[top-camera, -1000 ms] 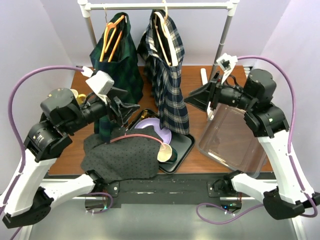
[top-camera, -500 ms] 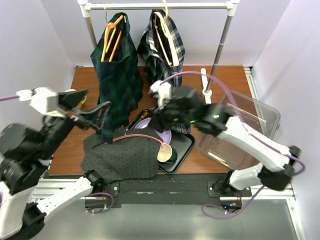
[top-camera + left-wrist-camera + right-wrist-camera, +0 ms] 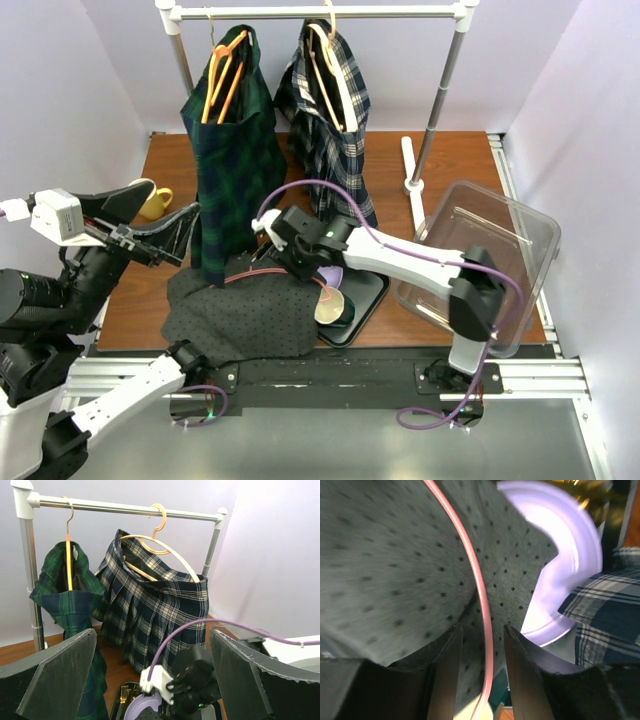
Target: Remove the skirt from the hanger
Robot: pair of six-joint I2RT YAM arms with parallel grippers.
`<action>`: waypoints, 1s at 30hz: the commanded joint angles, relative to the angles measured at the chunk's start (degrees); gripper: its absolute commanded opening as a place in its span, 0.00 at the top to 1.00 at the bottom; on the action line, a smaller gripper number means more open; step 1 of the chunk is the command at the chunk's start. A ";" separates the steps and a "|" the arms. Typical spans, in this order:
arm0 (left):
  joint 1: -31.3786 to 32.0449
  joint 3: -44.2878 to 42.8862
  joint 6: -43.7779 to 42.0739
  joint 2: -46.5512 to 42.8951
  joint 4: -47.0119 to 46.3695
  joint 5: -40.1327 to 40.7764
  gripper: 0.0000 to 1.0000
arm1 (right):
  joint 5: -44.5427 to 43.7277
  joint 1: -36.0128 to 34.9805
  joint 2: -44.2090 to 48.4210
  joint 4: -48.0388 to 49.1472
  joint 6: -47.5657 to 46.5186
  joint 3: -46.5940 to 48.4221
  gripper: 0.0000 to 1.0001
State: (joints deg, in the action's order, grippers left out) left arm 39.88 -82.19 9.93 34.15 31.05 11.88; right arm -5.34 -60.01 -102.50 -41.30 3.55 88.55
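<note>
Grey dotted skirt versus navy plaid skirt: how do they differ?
The grey dotted skirt lies crumpled on the wooden table; the navy plaid skirt hangs from the white rail. Grey holds a thin pink hanger, plaid a cream hanger. Both are on hangers.

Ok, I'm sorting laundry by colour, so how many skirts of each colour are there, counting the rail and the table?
Green plaid skirt: 1
Navy plaid skirt: 1
Dark dotted skirt: 1
Total: 3
</note>
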 commanded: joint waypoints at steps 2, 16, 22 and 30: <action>0.02 2.21 -1.06 -1.37 -1.95 2.71 0.00 | -1.52 -0.28 -4.11 -3.35 -3.20 2.15 0.58; 0.11 3.88 -2.37 -1.46 -2.04 3.76 0.00 | 0.25 -0.20 -5.79 -2.29 -4.78 1.09 1.00; 0.11 2.92 -2.81 -0.23 -2.40 3.50 0.00 | -1.95 -0.11 -0.26 -1.33 -6.10 3.21 1.00; 0.03 2.39 -4.31 2.06 -0.38 5.26 0.00 | -3.71 -0.28 12.12 4.99 -10.05 -0.83 1.00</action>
State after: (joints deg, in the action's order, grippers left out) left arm 39.88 -78.76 7.66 34.28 30.98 15.29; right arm -7.66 -60.07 -98.72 -42.98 -4.10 88.55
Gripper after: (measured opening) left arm 0.997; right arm 0.070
